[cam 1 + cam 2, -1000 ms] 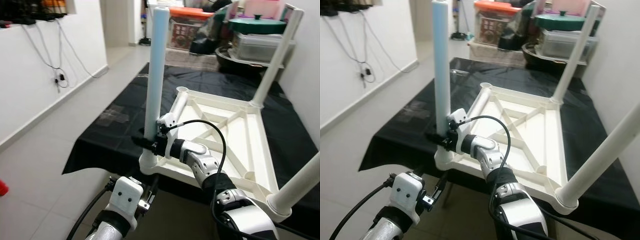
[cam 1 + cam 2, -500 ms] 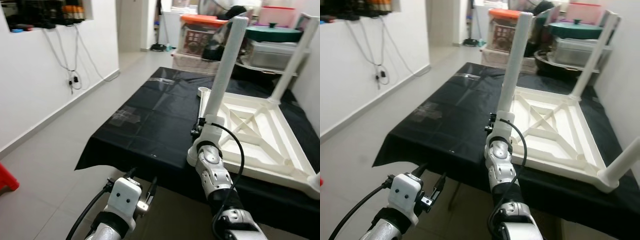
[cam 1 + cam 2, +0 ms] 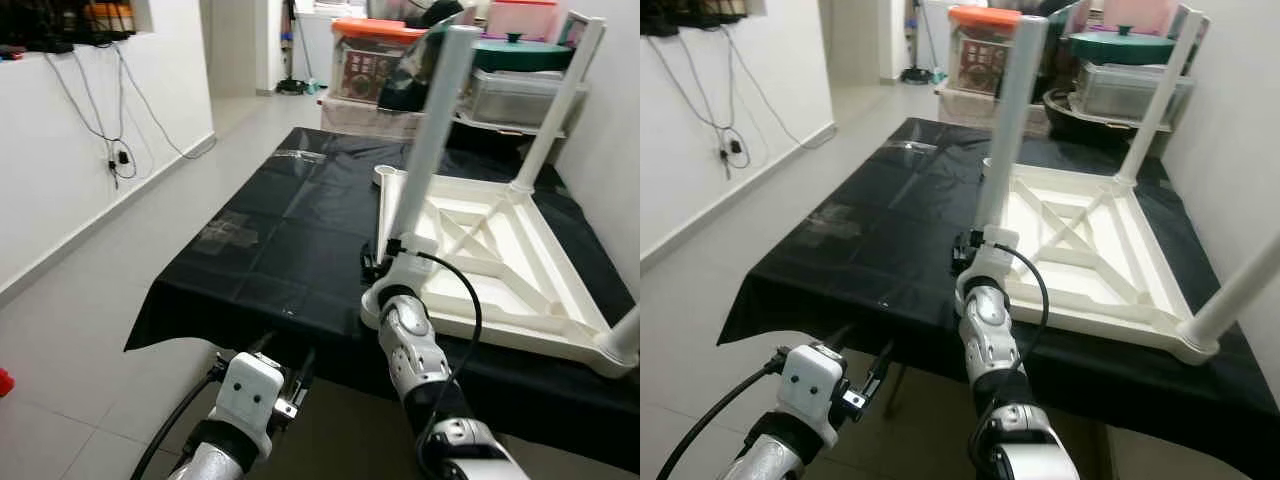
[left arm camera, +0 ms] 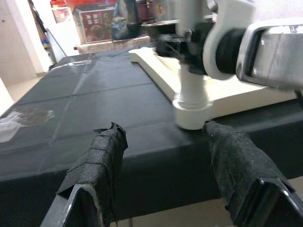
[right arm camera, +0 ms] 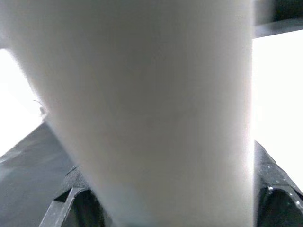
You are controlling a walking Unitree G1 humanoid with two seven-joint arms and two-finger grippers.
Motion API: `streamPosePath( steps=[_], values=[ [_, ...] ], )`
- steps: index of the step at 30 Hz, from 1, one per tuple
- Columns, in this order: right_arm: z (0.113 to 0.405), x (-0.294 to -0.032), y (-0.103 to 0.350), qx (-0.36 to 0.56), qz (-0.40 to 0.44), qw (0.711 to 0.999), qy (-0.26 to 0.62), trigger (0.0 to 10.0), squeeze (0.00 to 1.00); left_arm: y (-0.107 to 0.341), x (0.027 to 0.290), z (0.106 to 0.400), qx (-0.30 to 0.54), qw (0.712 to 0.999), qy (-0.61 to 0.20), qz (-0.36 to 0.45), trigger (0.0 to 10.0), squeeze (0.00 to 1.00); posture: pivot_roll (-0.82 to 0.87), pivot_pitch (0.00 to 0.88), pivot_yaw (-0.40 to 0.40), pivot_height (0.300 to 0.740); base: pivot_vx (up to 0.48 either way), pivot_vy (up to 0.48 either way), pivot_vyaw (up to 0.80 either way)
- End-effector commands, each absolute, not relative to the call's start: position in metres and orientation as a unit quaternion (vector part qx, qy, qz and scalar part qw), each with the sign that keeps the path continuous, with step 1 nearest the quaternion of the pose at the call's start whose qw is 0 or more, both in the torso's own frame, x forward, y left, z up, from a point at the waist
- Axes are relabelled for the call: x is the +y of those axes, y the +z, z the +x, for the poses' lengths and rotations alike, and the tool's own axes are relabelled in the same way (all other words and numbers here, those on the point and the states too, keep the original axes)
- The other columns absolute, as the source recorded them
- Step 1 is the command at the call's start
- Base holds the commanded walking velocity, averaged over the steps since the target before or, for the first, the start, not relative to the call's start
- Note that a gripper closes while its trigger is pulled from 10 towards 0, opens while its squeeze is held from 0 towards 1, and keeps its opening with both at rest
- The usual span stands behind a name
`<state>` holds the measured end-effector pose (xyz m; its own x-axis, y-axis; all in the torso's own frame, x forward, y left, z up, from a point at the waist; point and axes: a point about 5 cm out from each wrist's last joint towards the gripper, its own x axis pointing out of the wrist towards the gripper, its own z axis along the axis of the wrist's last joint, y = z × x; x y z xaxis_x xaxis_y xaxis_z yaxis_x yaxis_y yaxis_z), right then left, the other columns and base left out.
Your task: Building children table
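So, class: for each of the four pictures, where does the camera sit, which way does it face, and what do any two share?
Left eye view: on the head, looking forward and down at the upturned white table on the black cloth; both arms show.
Right eye view: beside it, same scene.
Left wrist view: low, facing the table leg past the open left end effector.
Right wrist view: pressed against that leg, right end effector around it.
All share the leg.

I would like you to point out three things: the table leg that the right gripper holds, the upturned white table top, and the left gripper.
table leg (image 3: 437, 110), left eye view, middle of the shaft.
white table top (image 3: 1072, 258), right eye view, ribbed underside.
left gripper (image 4: 163, 137), left wrist view, between the fingertips.
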<state>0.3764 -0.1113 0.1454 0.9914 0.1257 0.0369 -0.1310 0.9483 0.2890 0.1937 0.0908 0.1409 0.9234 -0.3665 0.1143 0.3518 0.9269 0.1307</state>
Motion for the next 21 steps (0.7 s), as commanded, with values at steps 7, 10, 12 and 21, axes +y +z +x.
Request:
streamPosePath(
  steps=[7,10,12,21],
  values=[
    [0.368,-0.09,0.151,0.066,0.078,0.89,0.444,10.0,0.0,0.137,0.09,0.194,-0.06,0.979,-0.188,0.057,10.0,0.0,0.15,0.0,-0.085,0.74,0.0,0.0,0.0],
    [0.363,-0.083,0.147,0.087,0.041,0.857,0.507,10.0,0.0,0.137,0.089,0.194,-0.06,0.978,-0.189,0.057,10.0,0.0,0.15,0.0,-0.085,0.74,0.0,0.0,0.0],
    [0.361,-0.079,0.146,0.096,0.034,0.841,0.532,10.0,0.0,0.137,0.088,0.194,-0.06,0.978,-0.189,0.058,10.0,0.0,0.16,0.0,-0.088,0.74,0.0,0.0,0.0],
    [0.378,-0.07,0.154,0.077,0.012,0.894,0.441,0.0,0.0,0.138,0.088,0.193,-0.063,0.978,-0.187,0.061,10.0,0.0,0.16,0.0,-0.1,0.74,0.0,0.0,0.0]
  ],
)
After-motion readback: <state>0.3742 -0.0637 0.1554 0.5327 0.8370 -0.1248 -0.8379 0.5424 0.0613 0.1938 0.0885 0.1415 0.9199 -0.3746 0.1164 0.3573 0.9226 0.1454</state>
